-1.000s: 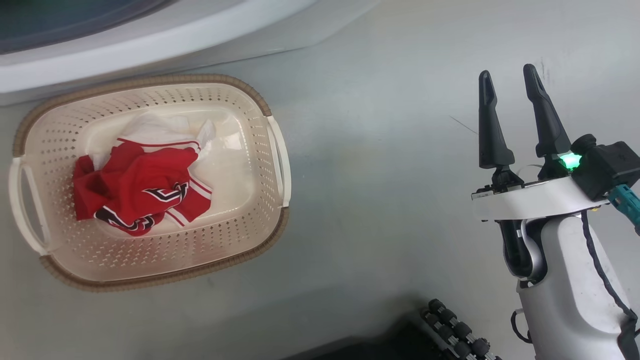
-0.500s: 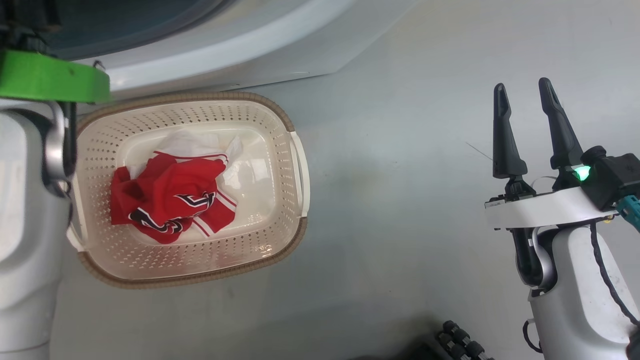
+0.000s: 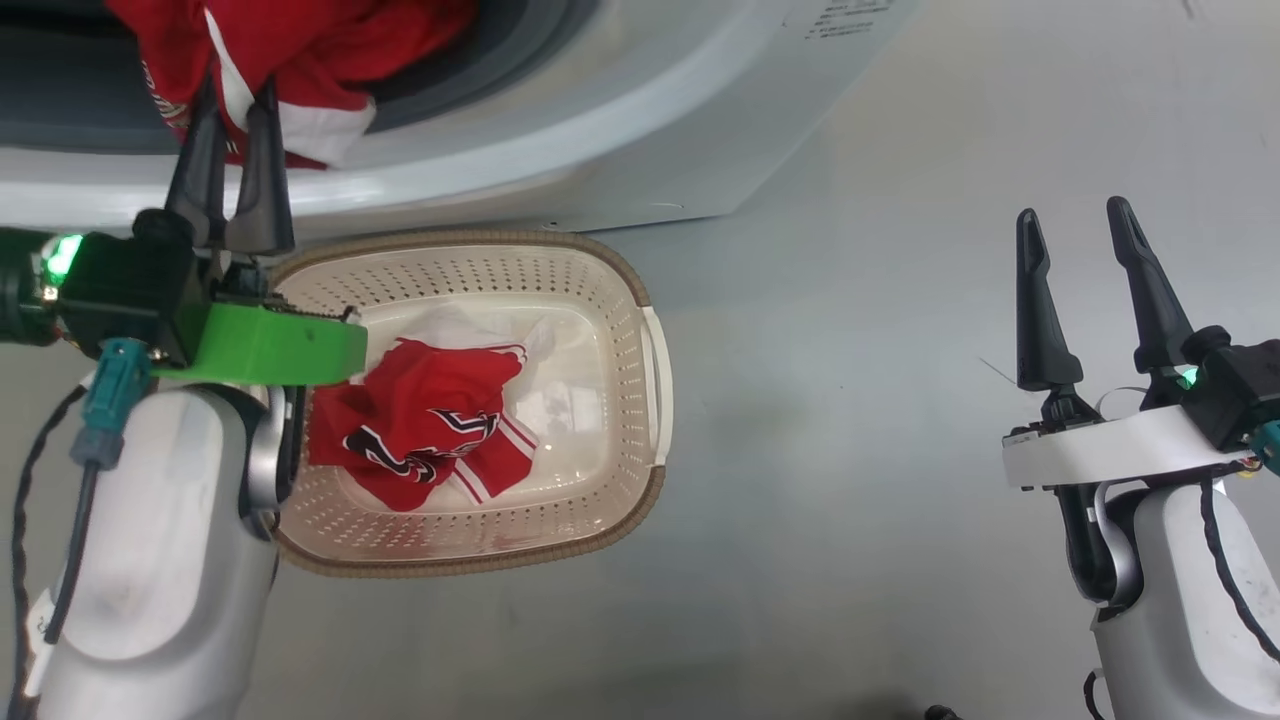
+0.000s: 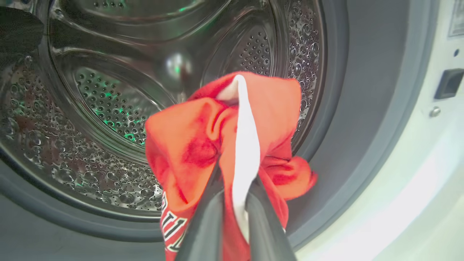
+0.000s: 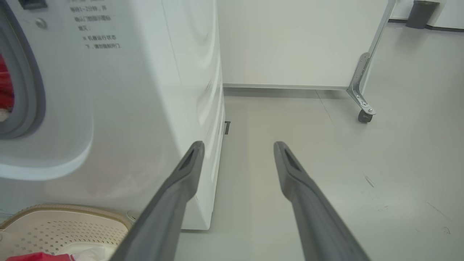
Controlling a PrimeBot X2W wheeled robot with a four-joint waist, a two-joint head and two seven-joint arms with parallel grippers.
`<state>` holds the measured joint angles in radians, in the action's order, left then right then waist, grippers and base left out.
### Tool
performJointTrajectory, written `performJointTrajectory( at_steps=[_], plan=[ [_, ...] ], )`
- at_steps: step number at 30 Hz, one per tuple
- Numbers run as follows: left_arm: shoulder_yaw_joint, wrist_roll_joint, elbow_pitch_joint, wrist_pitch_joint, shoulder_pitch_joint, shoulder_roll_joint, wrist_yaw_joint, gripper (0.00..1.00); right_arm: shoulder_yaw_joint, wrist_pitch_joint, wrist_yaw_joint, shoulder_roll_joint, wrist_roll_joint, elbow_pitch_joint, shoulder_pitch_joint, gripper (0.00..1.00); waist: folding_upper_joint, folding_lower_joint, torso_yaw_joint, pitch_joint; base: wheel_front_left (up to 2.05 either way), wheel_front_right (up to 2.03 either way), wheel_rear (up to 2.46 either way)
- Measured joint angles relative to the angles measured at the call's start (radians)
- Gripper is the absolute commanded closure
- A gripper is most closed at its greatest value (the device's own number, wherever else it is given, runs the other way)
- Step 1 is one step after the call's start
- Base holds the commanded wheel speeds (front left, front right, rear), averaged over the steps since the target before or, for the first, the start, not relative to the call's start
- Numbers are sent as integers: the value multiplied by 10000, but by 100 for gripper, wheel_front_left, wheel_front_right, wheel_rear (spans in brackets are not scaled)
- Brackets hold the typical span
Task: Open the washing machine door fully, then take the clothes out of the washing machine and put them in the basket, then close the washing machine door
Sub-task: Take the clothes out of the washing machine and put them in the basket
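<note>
- Left gripper [image 3: 235, 92] pinches a red jersey [image 4: 195, 145] by its white trim at the washing machine [image 3: 620, 120] drum mouth.
- Lift it clear of the grey seal [image 4: 366, 90] before swinging over the basket [image 3: 610, 340], just below.
- Right gripper [image 3: 1075, 215] hangs wide, empty.

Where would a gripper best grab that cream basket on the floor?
Probably by the side handle of the basket, coming from the floor on the robot's right: it is a slim bar with a gap behind it, and nothing blocks that side.
</note>
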<state>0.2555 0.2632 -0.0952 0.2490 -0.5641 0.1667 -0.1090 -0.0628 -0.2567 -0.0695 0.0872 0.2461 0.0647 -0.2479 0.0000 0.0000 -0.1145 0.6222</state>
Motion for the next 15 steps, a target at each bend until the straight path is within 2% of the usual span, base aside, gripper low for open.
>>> performJointTrajectory(
  at_steps=[15],
  plan=[
    [291,-125,299,29,2102,-316,-4,100,-27,0,-84,100,-134,362,698,0,0,0,817,-1651,0,0,0]
  ],
)
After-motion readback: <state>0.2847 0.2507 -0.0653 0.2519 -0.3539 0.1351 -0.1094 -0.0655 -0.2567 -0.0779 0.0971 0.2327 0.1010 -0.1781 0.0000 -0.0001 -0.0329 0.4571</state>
